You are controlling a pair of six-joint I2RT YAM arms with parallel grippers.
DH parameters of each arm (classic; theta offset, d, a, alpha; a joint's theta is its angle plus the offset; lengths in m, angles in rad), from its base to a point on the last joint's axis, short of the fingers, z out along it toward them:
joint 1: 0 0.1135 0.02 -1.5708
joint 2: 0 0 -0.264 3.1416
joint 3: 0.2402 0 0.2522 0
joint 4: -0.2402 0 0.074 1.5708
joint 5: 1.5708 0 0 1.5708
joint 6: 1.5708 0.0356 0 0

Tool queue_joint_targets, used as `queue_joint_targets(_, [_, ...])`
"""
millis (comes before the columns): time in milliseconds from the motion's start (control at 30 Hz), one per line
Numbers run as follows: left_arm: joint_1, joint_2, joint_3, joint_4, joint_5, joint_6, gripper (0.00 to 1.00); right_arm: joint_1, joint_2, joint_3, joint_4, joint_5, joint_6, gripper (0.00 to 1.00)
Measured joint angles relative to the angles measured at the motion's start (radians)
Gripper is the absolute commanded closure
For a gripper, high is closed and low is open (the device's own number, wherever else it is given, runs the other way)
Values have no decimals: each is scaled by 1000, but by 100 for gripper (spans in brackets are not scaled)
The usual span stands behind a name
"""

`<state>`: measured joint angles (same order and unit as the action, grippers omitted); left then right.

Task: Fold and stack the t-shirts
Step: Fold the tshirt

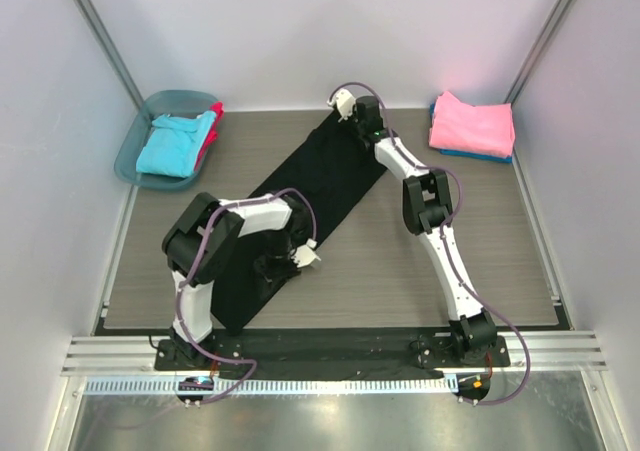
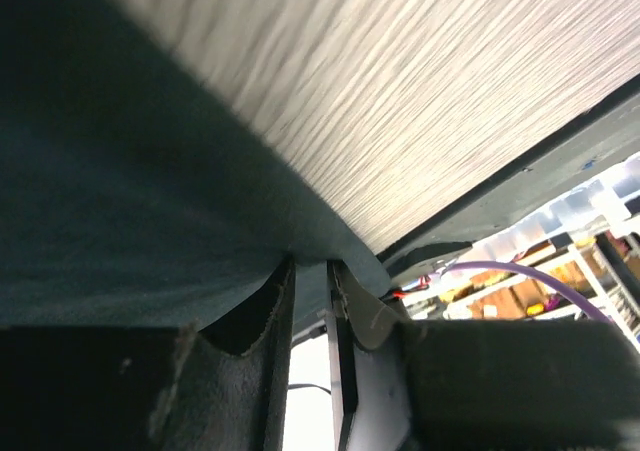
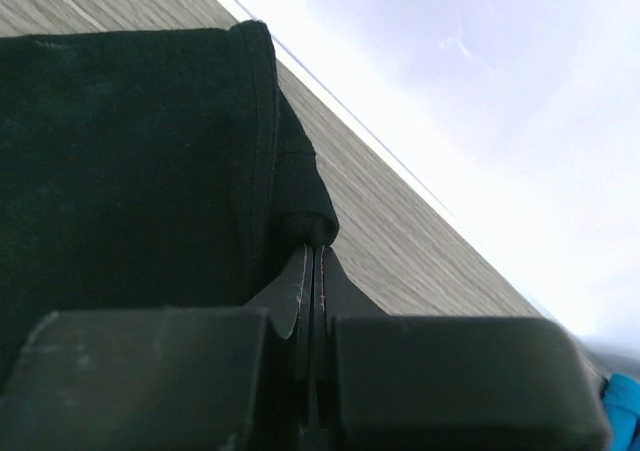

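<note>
Black t-shirt [image 1: 322,183] stretched long across counter [image 1: 420,271] | right claw [image 3: 312,261] pinches far corner; left claw [image 2: 312,286] nips near edge | likely held taut for folding

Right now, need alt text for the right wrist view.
The right pincer is shut on a bunched corner of the black t-shirt, seen close up from the wrist. The rest of the shirt spreads to the left over the grey wood-grain table, with a pale wall beyond.
</note>
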<state>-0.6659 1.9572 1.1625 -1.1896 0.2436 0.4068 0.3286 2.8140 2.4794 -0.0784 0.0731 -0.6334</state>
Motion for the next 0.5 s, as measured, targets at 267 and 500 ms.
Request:
queue_joint_targets(267, [-178,110,117,-73,17,-38,81,0,43,18,101,-42,8,99])
queue_joint_targets(500, [-279,238,307,-150,96,-62,82,2,81,38,185,-79,15,99])
